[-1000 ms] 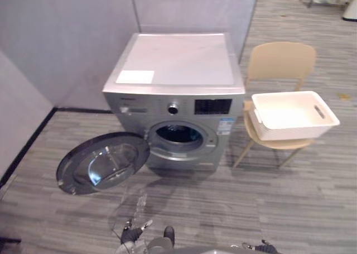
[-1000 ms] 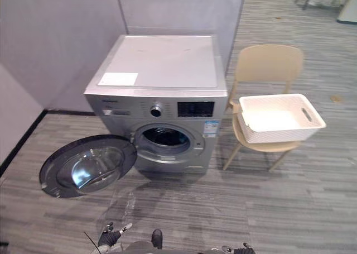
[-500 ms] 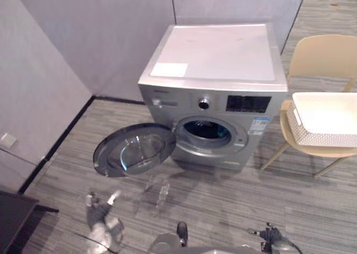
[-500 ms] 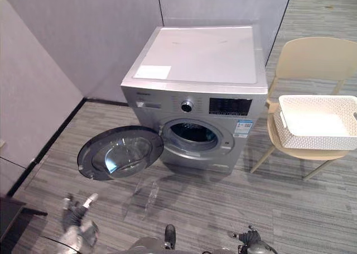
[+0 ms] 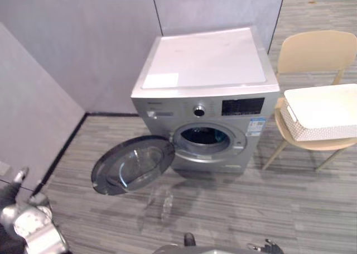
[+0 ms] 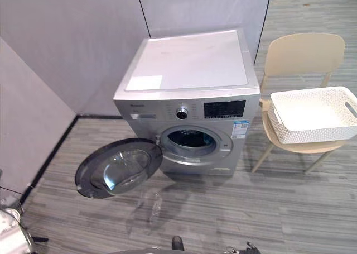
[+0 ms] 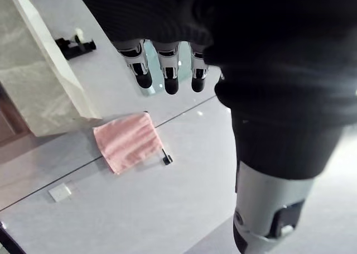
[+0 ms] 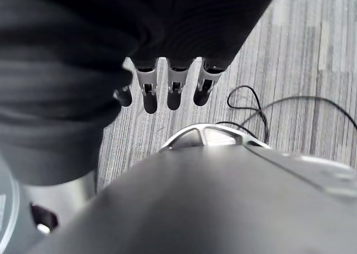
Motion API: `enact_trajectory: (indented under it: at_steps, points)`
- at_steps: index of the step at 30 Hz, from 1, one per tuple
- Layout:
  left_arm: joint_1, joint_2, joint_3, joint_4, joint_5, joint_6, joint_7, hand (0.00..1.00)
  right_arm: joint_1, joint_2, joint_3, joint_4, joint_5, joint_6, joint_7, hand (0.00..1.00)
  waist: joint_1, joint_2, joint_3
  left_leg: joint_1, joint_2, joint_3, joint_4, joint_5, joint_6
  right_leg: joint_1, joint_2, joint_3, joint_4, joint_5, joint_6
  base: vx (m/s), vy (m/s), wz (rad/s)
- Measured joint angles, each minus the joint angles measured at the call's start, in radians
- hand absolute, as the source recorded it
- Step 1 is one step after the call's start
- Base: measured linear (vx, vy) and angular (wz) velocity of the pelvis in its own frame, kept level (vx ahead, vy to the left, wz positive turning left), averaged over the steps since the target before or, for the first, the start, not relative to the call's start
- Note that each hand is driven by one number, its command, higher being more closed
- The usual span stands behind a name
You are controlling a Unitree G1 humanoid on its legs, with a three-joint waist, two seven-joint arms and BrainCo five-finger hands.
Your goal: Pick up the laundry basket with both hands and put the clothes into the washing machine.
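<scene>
Resting on the chair (image 6: 301,53) just right of the open-doored washing machine (image 6: 189,64), the laundry basket (image 6: 301,134) sits well apart from the left hand (image 7: 167,70) and right hand (image 8: 173,89), whose fingers hang straight, gripping nothing.

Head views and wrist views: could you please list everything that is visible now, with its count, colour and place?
washing machine: 1, silver-grey with a white top, against the grey partition walls
machine door: 1, dark rim with glass, swung open on the robot's left of the drum opening
sheet: 1, white, front left corner of the machine's top
chair: 1, beige, right of the machine
laundry basket: 1, white, on the chair's seat
cloth: 1, pink, on a pale grey surface, left wrist view
left hand: 1, silver fingers with dark tips, relaxed, holding nothing
right hand: 1, same colours, relaxed, holding nothing, above the striped grey floor
</scene>
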Motion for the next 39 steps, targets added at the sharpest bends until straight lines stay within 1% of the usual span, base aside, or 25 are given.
enact_trajectory:
  at_steps: [1,2,4,5,6,7,8,9,10,14,17,18,19,20,22,25,27,29,32,33,34,36,37,38,39]
  points:
    - [-0.050,0.072,-0.002,0.057,0.000,0.005,-0.003,0.00,-0.018,0.000,0.052,-0.025,0.000,-0.001,0.005,0.00,-0.001,-0.026,0.016,-0.024,0.013,0.008,0.007,0.005,-0.007,-0.034,0.004,0.005,0.027,-0.013,-0.012,0.03,-0.105,-0.15]
    - [-0.079,0.113,-0.006,0.095,-0.001,0.006,-0.006,0.00,-0.027,0.002,0.077,-0.043,0.000,-0.002,0.011,0.00,0.001,-0.042,0.027,-0.035,0.021,0.012,0.007,0.008,-0.012,-0.053,0.008,0.012,0.039,-0.018,-0.021,-0.01,-0.120,-0.18]
    - [-0.218,0.288,-0.037,0.290,-0.022,0.004,-0.033,0.00,-0.064,0.018,0.153,-0.116,0.006,-0.014,0.017,0.00,0.006,-0.106,0.067,-0.091,0.054,0.014,0.009,0.028,-0.040,-0.126,0.031,0.023,0.076,-0.034,-0.046,-0.03,-0.137,-0.13]
    - [-0.256,0.328,-0.056,0.339,-0.046,0.003,-0.041,0.00,-0.068,0.020,0.167,-0.135,0.010,-0.020,0.016,0.00,0.008,-0.121,0.077,-0.104,0.062,0.013,0.009,0.033,-0.039,-0.142,0.036,0.022,0.084,-0.037,-0.049,-0.05,-0.146,-0.03]
    - [-0.313,0.376,-0.088,0.412,-0.069,0.002,-0.053,0.00,-0.076,0.023,0.178,-0.161,0.014,-0.021,0.016,0.00,0.012,-0.140,0.094,-0.119,0.072,0.012,0.009,0.041,-0.043,-0.161,0.044,0.022,0.093,-0.040,-0.054,-0.06,-0.133,-0.02]
    - [-0.428,0.436,-0.158,0.534,-0.121,-0.001,-0.081,0.00,-0.078,0.022,0.178,-0.201,0.030,-0.024,0.014,0.00,0.023,-0.167,0.125,-0.142,0.086,0.010,0.009,0.052,-0.047,-0.189,0.053,0.019,0.111,-0.048,-0.068,-0.06,-0.123,0.00]
    - [-0.467,0.452,-0.187,0.566,-0.138,-0.002,-0.085,0.00,-0.078,0.022,0.178,-0.216,0.039,-0.024,0.012,0.00,0.025,-0.176,0.138,-0.153,0.089,0.007,0.011,0.054,-0.049,-0.201,0.054,0.017,0.120,-0.051,-0.070,-0.07,-0.105,0.07]
    - [-0.525,0.471,-0.230,0.602,-0.159,-0.006,-0.097,0.00,-0.078,0.022,0.178,-0.239,0.051,-0.028,0.008,0.00,0.026,-0.192,0.160,-0.173,0.093,-0.001,0.012,0.059,-0.056,-0.220,0.054,0.011,0.132,-0.056,-0.076,-0.10,-0.103,0.19]
    - [-0.605,0.495,-0.294,0.642,-0.175,-0.011,-0.105,0.00,-0.078,0.023,0.178,-0.268,0.064,-0.039,-0.003,0.00,0.026,-0.206,0.191,-0.208,0.101,-0.013,0.017,0.061,-0.058,-0.247,0.057,-0.002,0.144,-0.058,-0.079,-0.11,-0.094,0.18]
    - [-0.832,0.579,-0.457,0.770,-0.195,-0.034,-0.126,0.00,-0.049,0.050,0.180,-0.354,0.102,-0.060,-0.027,0.00,0.027,-0.271,0.276,-0.308,0.123,-0.013,0.059,0.070,-0.051,-0.330,0.071,-0.002,0.156,-0.054,-0.084,-0.04,-0.064,-0.01]
    - [-0.961,0.626,-0.537,0.846,-0.201,-0.053,-0.148,0.00,-0.027,0.056,0.218,-0.404,0.103,-0.064,-0.027,0.00,0.027,-0.303,0.307,-0.369,0.143,-0.010,0.096,0.070,-0.052,-0.369,0.091,-0.004,0.144,-0.045,-0.098,0.03,-0.066,-0.03]
    - [-1.001,0.640,-0.555,0.864,-0.200,-0.054,-0.148,0.00,-0.026,0.061,0.225,-0.430,0.103,-0.066,-0.027,0.00,0.029,-0.309,0.324,-0.387,0.155,-0.004,0.112,0.069,-0.053,-0.374,0.103,-0.004,0.131,-0.039,-0.107,0.01,-0.080,-0.15]
    - [-1.039,0.670,-0.576,0.883,-0.200,-0.057,-0.162,0.00,-0.026,0.064,0.246,-0.476,0.108,-0.071,-0.026,0.00,0.031,-0.324,0.343,-0.410,0.172,0.002,0.133,0.063,-0.061,-0.384,0.121,-0.002,0.117,-0.032,-0.116,0.00,-0.083,-0.16]
    - [-1.059,0.680,-0.580,0.893,-0.199,-0.060,-0.167,0.00,-0.026,0.065,0.257,-0.505,0.114,-0.076,-0.025,0.00,0.032,-0.331,0.356,-0.419,0.180,0.005,0.144,0.063,-0.061,-0.388,0.129,-0.002,0.112,-0.029,-0.122,-0.02,-0.096,-0.21]
    - [-1.126,0.725,-0.600,0.897,-0.167,-0.078,-0.163,0.00,-0.013,0.074,0.260,-0.612,0.138,-0.099,-0.025,0.00,0.042,-0.343,0.378,-0.479,0.224,0.018,0.189,0.054,-0.070,-0.418,0.170,-0.002,0.091,-0.017,-0.139,-0.05,-0.123,-0.20]
    - [-1.165,0.763,-0.600,0.919,-0.137,-0.083,-0.168,0.00,-0.005,0.075,0.260,-0.699,0.158,-0.112,-0.025,0.00,0.051,-0.345,0.382,-0.515,0.270,0.027,0.220,0.049,-0.077,-0.434,0.213,-0.003,0.074,-0.008,-0.152,-0.02,-0.090,-0.18]
    - [-1.195,0.772,-0.574,0.935,-0.076,-0.072,-0.172,0.00,0.015,0.075,0.258,-0.756,0.158,-0.122,-0.024,0.00,0.053,-0.345,0.382,-0.534,0.301,0.039,0.237,0.042,-0.077,-0.437,0.242,-0.003,0.059,-0.004,-0.157,-0.01,-0.058,-0.14]
    - [-1.189,0.774,-0.468,0.944,0.000,-0.072,-0.192,0.00,0.032,0.075,0.256,-0.785,0.158,-0.132,-0.023,0.00,0.051,-0.346,0.381,-0.544,0.322,0.046,0.242,0.041,-0.077,-0.448,0.260,0.002,0.053,-0.004,-0.157,0.02,-0.024,-0.24]
    - [-1.111,0.776,-0.272,0.952,0.059,-0.080,-0.268,0.00,0.054,0.080,0.255,-0.781,0.157,-0.110,0.000,0.00,0.052,-0.346,0.381,-0.526,0.342,0.076,0.244,0.041,-0.078,-0.450,0.275,0.028,0.053,-0.004,-0.157,0.04,0.019,-0.27]
    - [-1.093,0.780,-0.237,0.951,0.064,-0.083,-0.295,0.00,0.058,0.082,0.255,-0.780,0.156,-0.103,0.006,0.00,0.053,-0.346,0.381,-0.520,0.345,0.083,0.244,0.041,-0.078,-0.449,0.277,0.033,0.053,-0.004,-0.157,0.07,0.038,-0.30]
    - [-1.047,0.786,-0.188,0.951,0.064,-0.084,-0.354,0.00,0.064,0.082,0.255,-0.777,0.155,-0.088,0.022,0.00,0.053,-0.346,0.381,-0.508,0.349,0.097,0.243,0.041,-0.078,-0.448,0.279,0.047,0.054,-0.005,-0.156,0.06,0.035,-0.27]
    - [-0.955,0.805,-0.143,0.954,0.064,-0.076,-0.452,0.00,0.065,0.081,0.253,-0.751,0.152,-0.070,0.042,0.00,0.054,-0.346,0.381,-0.480,0.351,0.116,0.243,0.041,-0.078,-0.435,0.279,0.064,0.055,-0.008,-0.152,0.07,0.042,-0.23]
    - [-0.933,0.806,-0.137,0.955,0.066,-0.073,-0.475,0.00,0.065,0.081,0.253,-0.740,0.148,-0.064,0.047,0.00,0.053,-0.346,0.381,-0.471,0.351,0.120,0.243,0.041,-0.078,-0.428,0.279,0.067,0.055,-0.008,-0.151,0.06,0.051,-0.10]
    - [-0.885,0.805,-0.130,0.960,0.066,-0.071,-0.515,0.00,0.066,0.079,0.253,-0.724,0.138,-0.052,0.063,0.00,0.054,-0.345,0.380,-0.450,0.350,0.126,0.244,0.039,-0.080,-0.412,0.277,0.076,0.057,-0.011,-0.147,0.05,0.065,-0.13]
    - [-0.834,0.802,-0.118,0.967,0.066,-0.069,-0.546,0.00,0.066,0.073,0.253,-0.718,0.134,-0.047,0.072,0.00,0.052,-0.342,0.378,-0.428,0.351,0.135,0.247,0.026,-0.095,-0.404,0.275,0.088,0.069,-0.019,-0.141,0.05,0.080,-0.17]
